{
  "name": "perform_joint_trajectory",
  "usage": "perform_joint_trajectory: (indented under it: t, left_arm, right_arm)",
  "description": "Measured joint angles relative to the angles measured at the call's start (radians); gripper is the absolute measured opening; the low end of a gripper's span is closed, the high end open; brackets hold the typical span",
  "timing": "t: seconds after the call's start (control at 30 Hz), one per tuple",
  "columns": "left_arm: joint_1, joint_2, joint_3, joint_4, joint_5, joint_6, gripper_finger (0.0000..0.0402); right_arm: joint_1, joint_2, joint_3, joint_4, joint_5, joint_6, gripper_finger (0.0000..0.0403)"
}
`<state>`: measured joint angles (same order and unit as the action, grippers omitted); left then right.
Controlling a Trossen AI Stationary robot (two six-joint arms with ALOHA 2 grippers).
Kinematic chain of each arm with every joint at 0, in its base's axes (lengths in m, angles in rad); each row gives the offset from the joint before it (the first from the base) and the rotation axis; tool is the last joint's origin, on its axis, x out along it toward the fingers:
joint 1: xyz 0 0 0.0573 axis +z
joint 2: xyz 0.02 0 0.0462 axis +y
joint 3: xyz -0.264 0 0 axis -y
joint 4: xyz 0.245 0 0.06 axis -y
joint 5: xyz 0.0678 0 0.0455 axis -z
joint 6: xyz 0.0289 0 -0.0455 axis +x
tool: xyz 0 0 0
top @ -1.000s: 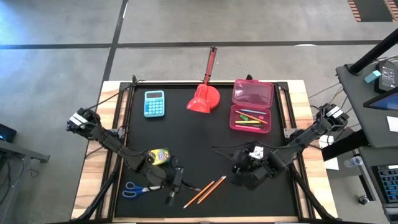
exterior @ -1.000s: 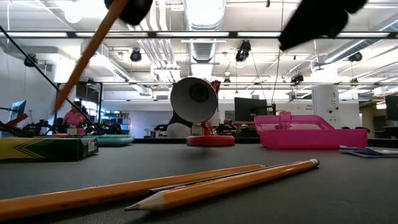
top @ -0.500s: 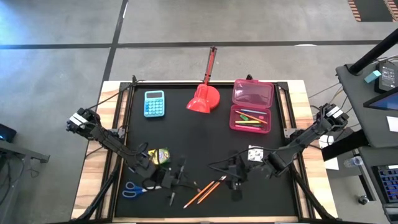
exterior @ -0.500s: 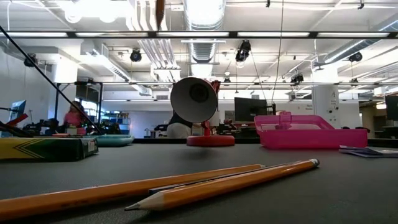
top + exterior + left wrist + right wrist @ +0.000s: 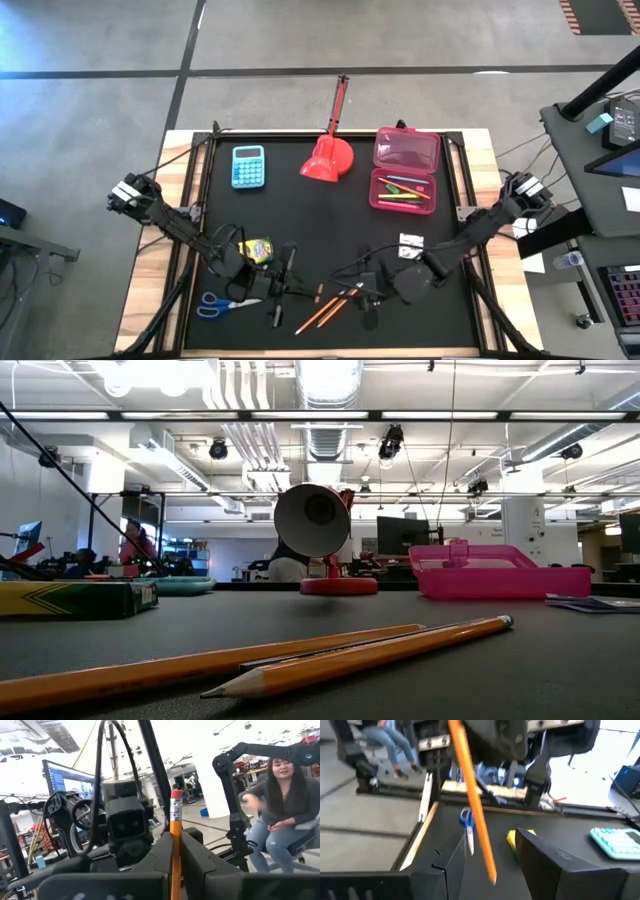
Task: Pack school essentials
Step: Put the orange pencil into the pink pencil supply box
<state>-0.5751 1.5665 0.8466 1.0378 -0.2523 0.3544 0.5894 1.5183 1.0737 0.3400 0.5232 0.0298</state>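
An orange pencil (image 5: 175, 820) with a pink eraser is clear of the table, and my left gripper (image 5: 298, 287) is shut on it. My right gripper (image 5: 365, 290) faces it from the table's right and is open. The pencil's free end (image 5: 490, 872) hangs between the right gripper's two fingers without touching them. Two more orange pencils (image 5: 333, 306) lie flat on the black mat below the grippers. Blue-handled scissors (image 5: 214, 305) and the crayon box (image 5: 257, 248) lie near the left arm. A white speckled square (image 5: 410, 241) lies by the right arm. My left gripper pinches the pencil's shaft (image 5: 175, 851) between its two fingers. The fingers come about level from the table's left, tipped a little upward. The eraser end (image 5: 176, 796) sticks out past the fingertips away from my right gripper, and the pencil is lifted clear of the mat.
An open pink pencil case (image 5: 405, 170) holding several pencils stands at the far right. A red desk lamp (image 5: 328, 158) and a light-blue calculator (image 5: 248, 166) lie at the far side. A seated person (image 5: 280, 820) is in the room beyond the table.
Both grippers have risen and tipped up from pointing down to about level. My left gripper has carried the pencil up out of the low view. My right gripper has gone toward the table's left, closer to the pencil's free end. The two pencils on the mat have stayed put.
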Motion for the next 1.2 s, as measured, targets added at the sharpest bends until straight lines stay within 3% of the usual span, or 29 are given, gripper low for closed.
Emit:
perform_joint_trajectory:
  t: [0.4, 0.7, 0.83, 1.0, 1.2]
  left_arm:
    - [0.013, 0.000, 0.013, 0.000, 0.003, 0.001, 0.0002]
    - [0.013, 0.000, 0.013, -0.009, 0.002, 0.000, 0.0002]
    - [0.013, 0.000, 0.013, -0.009, 0.003, 0.000, 0.0001]
    - [0.013, 0.000, 0.013, -0.009, 0.006, -0.001, 0.0001]
    - [0.014, 0.000, 0.013, -0.011, 0.000, -0.007, 0.0001]
  right_arm:
    - [-0.034, 0.113, 0.114, 0.027, -0.007, -0.086, 0.0162]
    - [-0.034, 0.154, 0.236, -0.136, -0.008, -0.050, 0.0159]
    - [-0.034, 0.156, 0.258, -0.180, -0.007, -0.016, 0.0125]
    - [-0.034, 0.156, 0.264, -0.180, -0.008, -0.006, 0.0029]
    - [-0.032, 0.155, 0.264, -0.199, -0.015, 0.025, 0.0010]
